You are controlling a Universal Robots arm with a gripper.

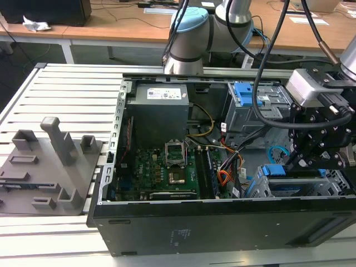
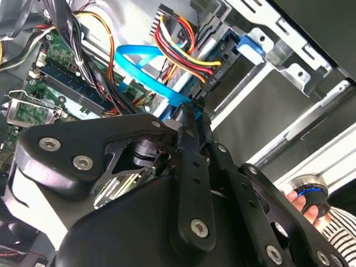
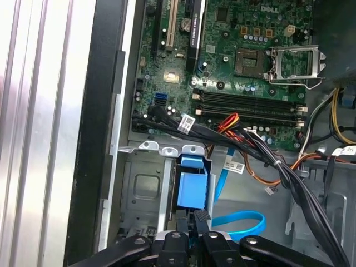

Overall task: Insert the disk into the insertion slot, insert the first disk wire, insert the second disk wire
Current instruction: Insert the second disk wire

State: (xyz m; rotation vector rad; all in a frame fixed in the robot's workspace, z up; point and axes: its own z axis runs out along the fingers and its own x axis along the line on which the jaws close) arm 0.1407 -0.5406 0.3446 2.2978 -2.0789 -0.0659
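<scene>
The black gripper point(image 3: 192, 225) is pressing its fingers together on the connector of the thin light-blue flat cable point(image 3: 239, 225), looping beside the blue-framed silver disk point(image 3: 192, 186) sitting in the grey metal cage point(image 3: 142, 192).

Blue-framed disk point(image 3: 192, 186) seated in grey slot point(image 3: 139, 194), light-blue wire point(image 3: 239, 222) looped beside

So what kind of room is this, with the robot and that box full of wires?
Probably a robot lab or workshop. An open computer case lies on a slotted metal bench, a robot arm stands behind it, and wooden desks with cables line the back.
</scene>
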